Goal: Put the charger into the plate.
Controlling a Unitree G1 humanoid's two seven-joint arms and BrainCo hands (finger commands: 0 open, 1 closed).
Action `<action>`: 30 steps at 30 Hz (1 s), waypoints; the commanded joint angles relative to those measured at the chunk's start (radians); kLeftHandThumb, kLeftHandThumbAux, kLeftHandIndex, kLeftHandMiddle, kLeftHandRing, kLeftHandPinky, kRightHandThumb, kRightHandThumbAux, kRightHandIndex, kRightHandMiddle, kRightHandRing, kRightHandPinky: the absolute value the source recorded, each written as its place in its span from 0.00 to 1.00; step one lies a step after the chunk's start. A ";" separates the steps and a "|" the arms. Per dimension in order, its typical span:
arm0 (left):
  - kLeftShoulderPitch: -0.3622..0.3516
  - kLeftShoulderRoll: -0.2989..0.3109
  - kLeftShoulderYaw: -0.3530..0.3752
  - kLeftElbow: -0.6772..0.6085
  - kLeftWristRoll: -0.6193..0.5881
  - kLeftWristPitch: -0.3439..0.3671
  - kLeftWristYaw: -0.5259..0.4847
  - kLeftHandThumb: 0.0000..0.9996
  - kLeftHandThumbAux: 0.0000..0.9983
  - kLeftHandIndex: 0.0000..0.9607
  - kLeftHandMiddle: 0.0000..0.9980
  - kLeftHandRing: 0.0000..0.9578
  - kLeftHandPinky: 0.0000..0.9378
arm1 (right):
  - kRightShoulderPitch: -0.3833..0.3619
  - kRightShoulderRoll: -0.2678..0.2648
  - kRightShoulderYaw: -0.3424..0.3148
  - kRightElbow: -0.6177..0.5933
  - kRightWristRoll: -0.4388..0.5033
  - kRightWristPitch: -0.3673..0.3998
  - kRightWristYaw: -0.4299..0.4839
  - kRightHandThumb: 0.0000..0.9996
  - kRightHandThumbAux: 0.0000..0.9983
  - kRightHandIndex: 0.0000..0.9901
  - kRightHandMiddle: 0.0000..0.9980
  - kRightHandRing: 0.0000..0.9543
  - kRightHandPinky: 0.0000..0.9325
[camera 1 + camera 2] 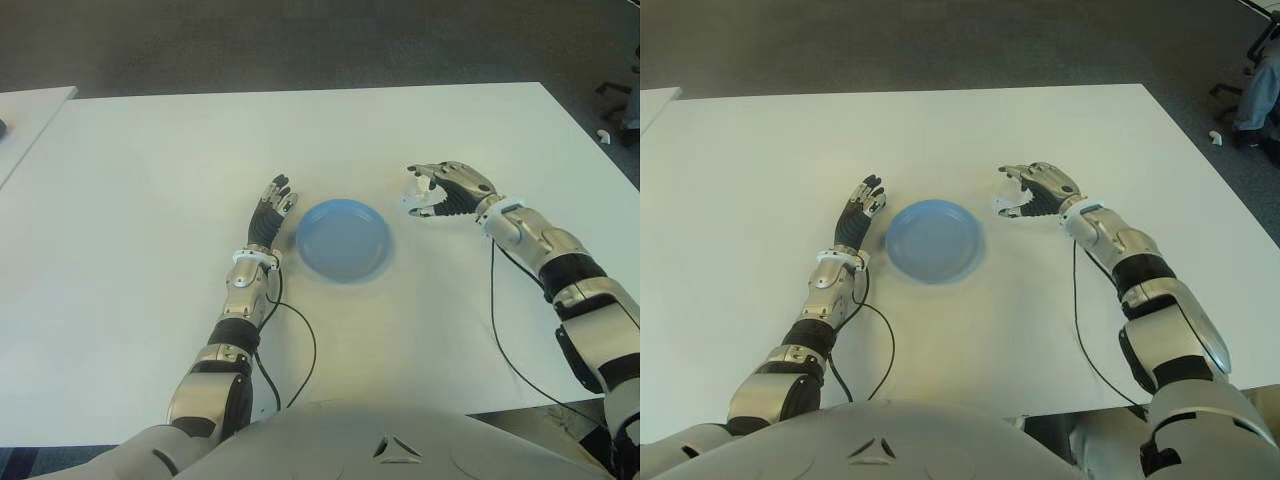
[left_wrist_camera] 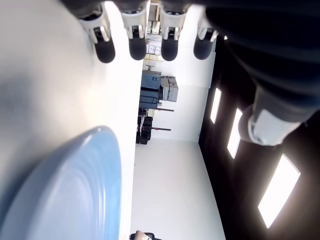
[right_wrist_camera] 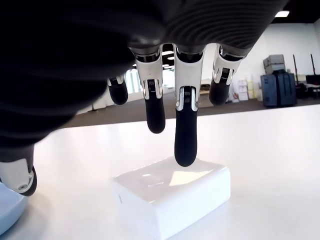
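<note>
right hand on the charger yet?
Cannot tell. In the right wrist view the right hand hangs over the white charger; one fingertip overlaps its top edge, but neither contact nor a gap shows plainly. The eye views don't settle it.

1. We see the white desk (image 1: 150,200) evenly and brightly lit from overhead, with faint shadows.
2. Ceiling light panels (image 2: 279,190) glare in the left wrist view.
3. The charger (image 3: 172,195) top reflects light; nearby fingers (image 3: 185,135) blur.
</note>
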 commanded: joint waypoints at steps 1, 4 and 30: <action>0.018 0.006 0.001 0.033 0.000 0.029 -0.007 0.00 0.53 0.00 0.05 0.00 0.00 | 0.086 -0.028 -0.039 -0.065 0.037 -0.015 0.024 0.00 0.46 0.00 0.17 0.35 0.00; 0.018 0.005 0.000 0.032 0.002 0.028 -0.004 0.00 0.53 0.00 0.05 0.00 0.00 | 0.168 -0.043 -0.075 -0.125 0.074 -0.024 0.035 0.00 0.47 0.00 0.14 0.30 0.00; 0.024 0.009 0.002 0.020 0.002 0.037 -0.005 0.00 0.53 0.00 0.04 0.00 0.00 | 0.432 -0.062 -0.239 -0.424 0.136 -0.077 0.056 0.00 0.47 0.00 0.10 0.19 0.00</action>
